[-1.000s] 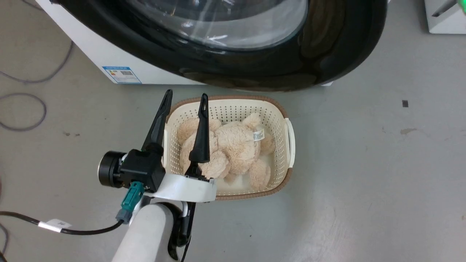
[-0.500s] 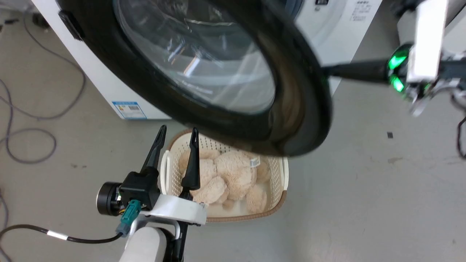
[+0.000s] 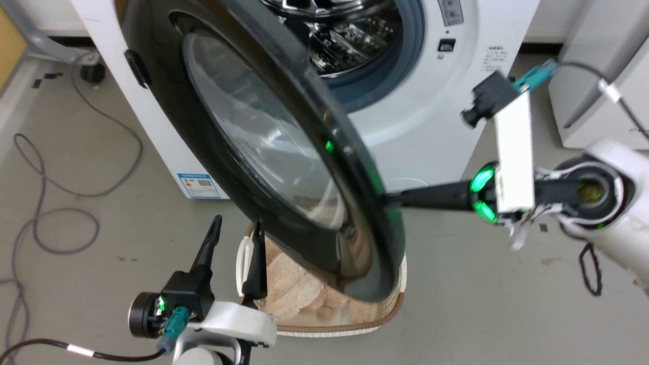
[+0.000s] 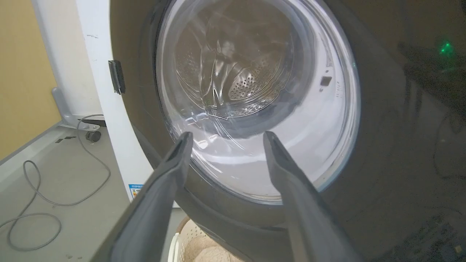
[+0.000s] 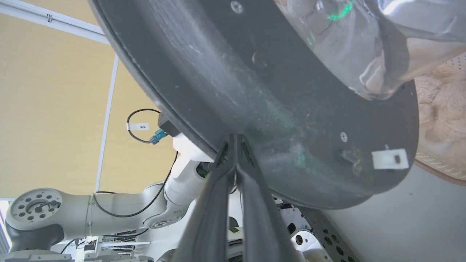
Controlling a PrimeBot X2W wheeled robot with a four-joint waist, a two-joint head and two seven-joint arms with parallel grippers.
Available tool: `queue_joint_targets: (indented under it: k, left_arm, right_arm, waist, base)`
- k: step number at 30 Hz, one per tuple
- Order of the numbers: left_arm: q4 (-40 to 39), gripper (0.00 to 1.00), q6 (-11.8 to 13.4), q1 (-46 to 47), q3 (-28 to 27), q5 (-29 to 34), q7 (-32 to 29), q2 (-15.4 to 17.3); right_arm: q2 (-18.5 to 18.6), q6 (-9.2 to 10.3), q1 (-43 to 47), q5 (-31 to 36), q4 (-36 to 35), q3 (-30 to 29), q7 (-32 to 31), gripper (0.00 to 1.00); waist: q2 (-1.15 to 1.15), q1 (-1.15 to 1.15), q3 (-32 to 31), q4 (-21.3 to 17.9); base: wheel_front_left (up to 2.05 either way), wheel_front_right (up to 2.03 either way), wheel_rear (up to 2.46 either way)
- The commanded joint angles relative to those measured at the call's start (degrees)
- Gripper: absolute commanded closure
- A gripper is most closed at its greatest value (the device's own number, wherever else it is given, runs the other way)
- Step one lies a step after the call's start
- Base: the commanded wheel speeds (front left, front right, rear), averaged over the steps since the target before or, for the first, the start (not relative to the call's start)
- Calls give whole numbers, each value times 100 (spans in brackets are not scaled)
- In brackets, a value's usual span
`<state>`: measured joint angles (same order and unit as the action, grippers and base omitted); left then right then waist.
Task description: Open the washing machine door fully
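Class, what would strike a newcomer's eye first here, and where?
The glossy black washing machine door stands part open across the head view's middle, with the shut right gripper at its edge. Beneath it, a cream basket holds a plush toy, beside the open left gripper.

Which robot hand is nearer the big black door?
Right. The right gripper, shut, touches the rim of the large round glossy black door; the open left gripper hangs apart before its glass.
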<state>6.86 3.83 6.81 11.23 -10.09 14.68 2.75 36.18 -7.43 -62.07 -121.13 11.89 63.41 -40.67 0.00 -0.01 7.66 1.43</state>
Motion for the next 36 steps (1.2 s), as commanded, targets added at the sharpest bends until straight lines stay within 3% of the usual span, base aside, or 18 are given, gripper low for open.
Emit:
queue_joint_targets:
  k: [1,16,23,24,26,27,36]
  left_arm:
    - [2,0,-36,-62,-17,40,32,12]
    - [66,0,-24,-207,-18,-17,32,12]
    - [71,0,3,-289,-52,-39,32,12]
    - [77,0,5,-300,-66,-38,32,12]
    - [94,0,6,-320,-87,-33,32,12]
    - [108,0,5,-330,-91,-32,32,12]
    - [251,0,-41,-470,-220,-20,32,12]
  right_arm:
    - [-56,-6,122,-56,-70,50,49,100]
    - [-380,-6,576,-209,-528,277,700,100]
    - [-299,-6,1322,173,-451,-557,2124,100]
    - [-310,-6,1491,218,-448,-712,2381,96]
    - [-290,-6,1846,359,-428,-990,2904,51]
    - [-283,-6,2056,405,-422,-1129,3162,0]
    - [-190,-6,3882,885,292,-1977,5425,0]
  waist:
    - [0,1,-38,36]
    - [0,1,-194,169]
    - [0,1,-261,78]
    - [0,1,-276,49]
    - [0,1,-302,-3]
    - [0,1,-329,-19]
    - [0,1,-602,-132]
  base:
    - [0,0,0]
    - [0,0,0]
    - [0,0,0]
    - [0,0,0]
    - [0,0,0]
    - [0,0,0]
    - [0,0,0]
